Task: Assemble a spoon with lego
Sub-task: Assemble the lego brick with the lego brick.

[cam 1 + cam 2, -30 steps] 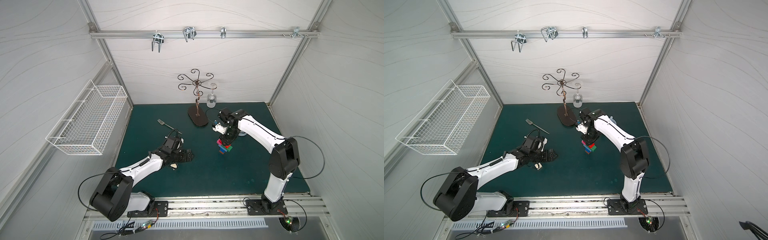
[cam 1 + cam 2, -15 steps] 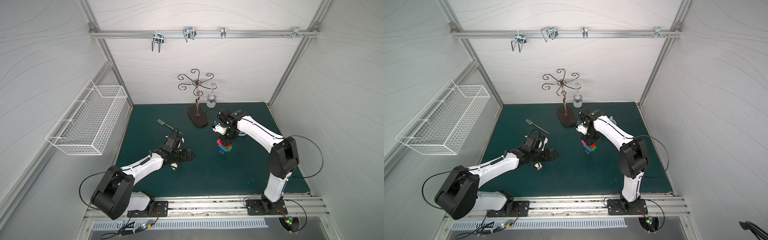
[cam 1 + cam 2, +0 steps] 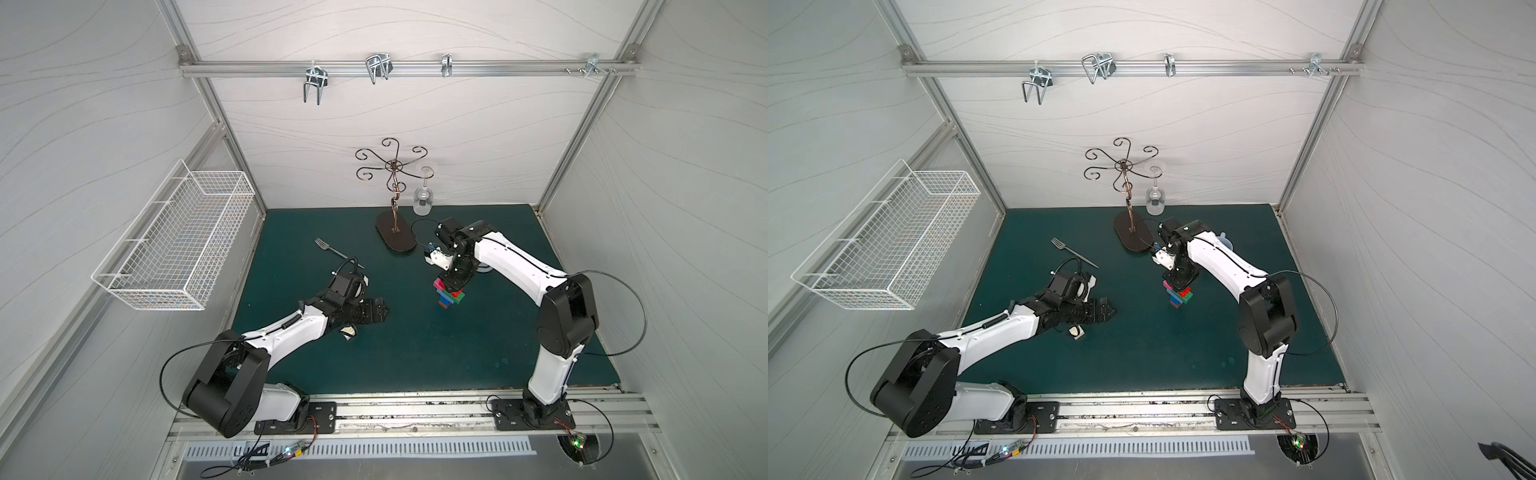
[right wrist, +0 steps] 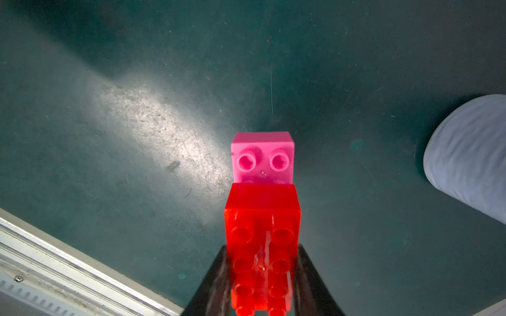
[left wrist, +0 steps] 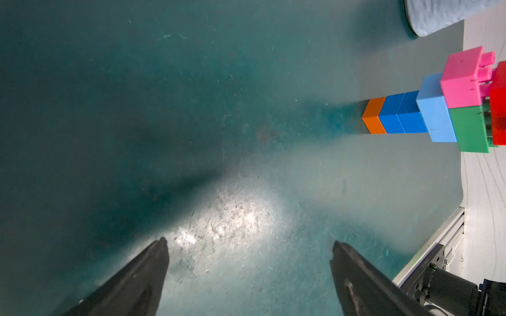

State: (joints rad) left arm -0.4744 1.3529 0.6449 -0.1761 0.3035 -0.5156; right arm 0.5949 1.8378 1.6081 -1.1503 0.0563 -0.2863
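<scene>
Nearest: left gripper (image 5: 247,242), jaws spread wide, nothing between them, low over the mat (image 3: 415,357). Just beside its wrist, loose on the mat: white brick (image 3: 348,331), well apart from the build.

Mid-mat: spoon (image 3: 449,296) standing on end, orange foot down, head up. Right gripper (image 3: 453,286) above it, clamped on the red brick (image 4: 261,240) at the very top. Pink brick (image 4: 262,157) next to red, one layer lower.

Step, by judgement: seating red on the head. Studs visible between red and green brick (image 5: 468,128) in the left wrist view, so probably not fully home.
- Press straight down along the stem.
- No sideways load: narrow foot, likely to tip.
- Keep jaws square on red's long sides.
- Look for a closed seam before letting go.
- Then fetch white with the free gripper.

Counts:
- Bricks: eight (orange one, blue two, light blue one, green one, pink one, red one, white one), seven of them in the build.
- Grippers: two.
- Farther back: fork (image 3: 336,252) one, pale cup (image 3: 1223,237) one, stand (image 3: 396,237) one, glass (image 3: 423,201) one, hanging from it.
- Side wall: basket (image 3: 178,245) one.
</scene>
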